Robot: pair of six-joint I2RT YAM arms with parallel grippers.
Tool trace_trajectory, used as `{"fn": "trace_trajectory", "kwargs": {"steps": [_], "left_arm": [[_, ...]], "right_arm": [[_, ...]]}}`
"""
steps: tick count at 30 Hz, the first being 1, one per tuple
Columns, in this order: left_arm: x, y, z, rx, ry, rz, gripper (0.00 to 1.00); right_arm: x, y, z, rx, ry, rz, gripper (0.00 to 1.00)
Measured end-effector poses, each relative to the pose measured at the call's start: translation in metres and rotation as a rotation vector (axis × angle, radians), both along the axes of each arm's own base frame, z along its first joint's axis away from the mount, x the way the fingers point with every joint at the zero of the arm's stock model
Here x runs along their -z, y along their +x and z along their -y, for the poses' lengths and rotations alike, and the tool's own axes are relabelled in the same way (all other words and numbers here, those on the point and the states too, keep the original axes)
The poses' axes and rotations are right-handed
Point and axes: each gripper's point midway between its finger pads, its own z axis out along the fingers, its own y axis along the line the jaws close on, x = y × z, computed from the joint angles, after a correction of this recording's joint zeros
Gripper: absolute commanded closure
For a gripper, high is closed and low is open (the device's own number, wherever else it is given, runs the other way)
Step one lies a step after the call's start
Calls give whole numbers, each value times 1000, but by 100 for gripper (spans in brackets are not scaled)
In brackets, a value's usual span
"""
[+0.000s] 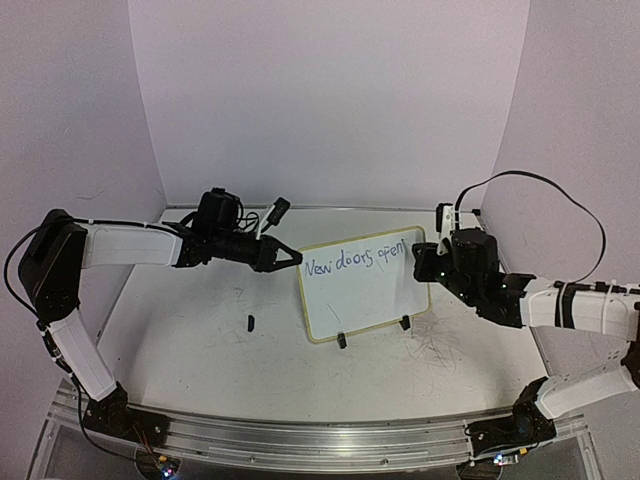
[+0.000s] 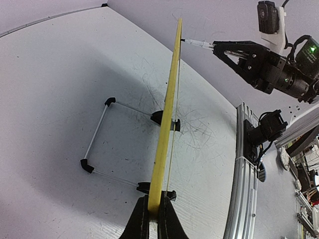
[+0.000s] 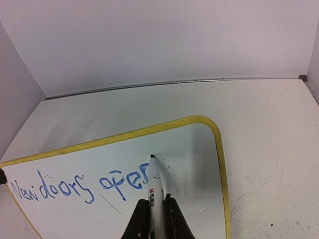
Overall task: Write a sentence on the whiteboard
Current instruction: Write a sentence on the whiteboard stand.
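Observation:
The whiteboard (image 1: 360,300) stands upright on its two black feet in the middle of the table, its frame yellowish. The sentence (image 1: 360,258) runs along its top in blue script and reads "New doors open" (image 3: 75,185). My left gripper (image 1: 296,260) is shut on the board's upper left edge; in the left wrist view the frame (image 2: 167,114) is seen edge-on between the jaws of that gripper (image 2: 154,199). My right gripper (image 3: 155,199) is shut on a white marker (image 3: 153,174), whose dark tip touches the board just right of the last letter.
A small black piece (image 1: 250,322) lies on the table left of the board. The board's wire stand (image 2: 99,144) reaches out behind it. Grey scribble marks (image 1: 440,350) cover the table at the right. An aluminium rail (image 1: 300,435) lines the near edge; walls close in on three sides.

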Motion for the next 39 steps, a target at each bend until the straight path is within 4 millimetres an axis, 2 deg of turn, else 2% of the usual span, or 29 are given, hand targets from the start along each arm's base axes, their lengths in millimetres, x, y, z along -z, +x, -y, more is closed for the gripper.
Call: {"fn": "trace_trajectory", "kwargs": {"steps": [4,10,21,39], "left_arm": [[0,0,0,0,0,0,100],[0,0,0,0,0,0,100],[0,0,0,2,1,5,100],[0,0,0,2,1,6,100]], "right_arm": [[7,2,0,6,-13,-14,100],[8,2,1,14,-12,-15,100],[-6,-3,4,11,18,9,100],[5,-1,3,15,7,-15,100]]}}
